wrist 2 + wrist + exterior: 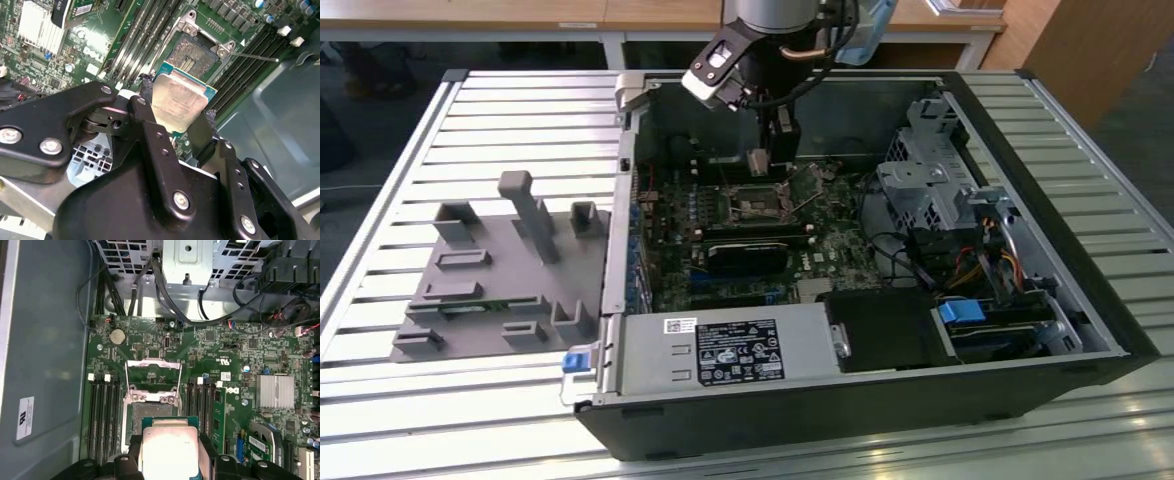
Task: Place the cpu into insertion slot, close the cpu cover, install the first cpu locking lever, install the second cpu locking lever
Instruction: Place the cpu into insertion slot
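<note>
1. The cpu (180, 102) is gripped by 2 opposite edges between the black fingers (146, 112) of the hand (176, 107). Its silver-grey top faces the second wrist view, and the hand is clenched on it.
2. It is not seated. In both wrist views the socket (150, 417) lies bare just past the chip, with its contacts exposed.
3. The cpu cover (152, 374) stands swung open, hinged at the socket edge away from the chip.
4. A thin lever (255, 56) juts out sideways from the socket.
5. Memory slots (102, 415) flank the socket on 2 sides of the green motherboard (225, 355).
6. In the exterior view the arm reaches down into an open computer case (1067, 200) lying on a slatted worktop (400, 420).
7. A grey fixture (494, 270) sits on the worktop at the exterior view's left — just beside the case.
</note>
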Action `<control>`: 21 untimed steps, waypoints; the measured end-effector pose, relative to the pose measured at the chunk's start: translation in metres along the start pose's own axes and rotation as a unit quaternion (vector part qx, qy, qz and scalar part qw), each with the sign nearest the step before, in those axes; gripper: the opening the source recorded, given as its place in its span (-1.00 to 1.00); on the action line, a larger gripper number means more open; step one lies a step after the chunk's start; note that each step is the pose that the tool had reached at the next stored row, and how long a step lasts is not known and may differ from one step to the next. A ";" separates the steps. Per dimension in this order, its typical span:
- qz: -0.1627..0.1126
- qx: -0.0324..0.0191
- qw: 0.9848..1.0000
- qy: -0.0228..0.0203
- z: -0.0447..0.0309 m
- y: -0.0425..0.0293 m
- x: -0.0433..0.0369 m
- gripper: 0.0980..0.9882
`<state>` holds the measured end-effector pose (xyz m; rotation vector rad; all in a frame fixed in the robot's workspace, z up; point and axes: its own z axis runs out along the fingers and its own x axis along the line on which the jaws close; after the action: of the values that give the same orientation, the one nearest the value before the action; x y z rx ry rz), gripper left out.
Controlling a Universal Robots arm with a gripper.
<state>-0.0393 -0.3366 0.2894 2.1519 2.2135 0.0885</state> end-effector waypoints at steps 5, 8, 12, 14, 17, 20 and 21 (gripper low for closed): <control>0.009 0.000 1.000 -0.001 0.0086 -0.0006 0.0021 -0.03; 0.010 0.000 1.000 -0.001 0.0139 -0.0010 0.0036 -0.03; 0.010 0.000 1.000 -0.001 0.0213 -0.0015 0.0050 -0.03; 0.010 0.000 1.000 -0.001 0.0248 -0.0018 0.0055 -0.03; 0.010 0.000 1.000 -0.001 0.0299 -0.0022 0.0062 -0.03; 0.010 0.000 1.000 -0.001 0.0349 -0.0025 0.0067 -0.03; 0.010 0.000 1.000 -0.001 0.0359 -0.0026 0.0067 -0.03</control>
<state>-0.0393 -0.3298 0.2534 2.1737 2.1908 0.0871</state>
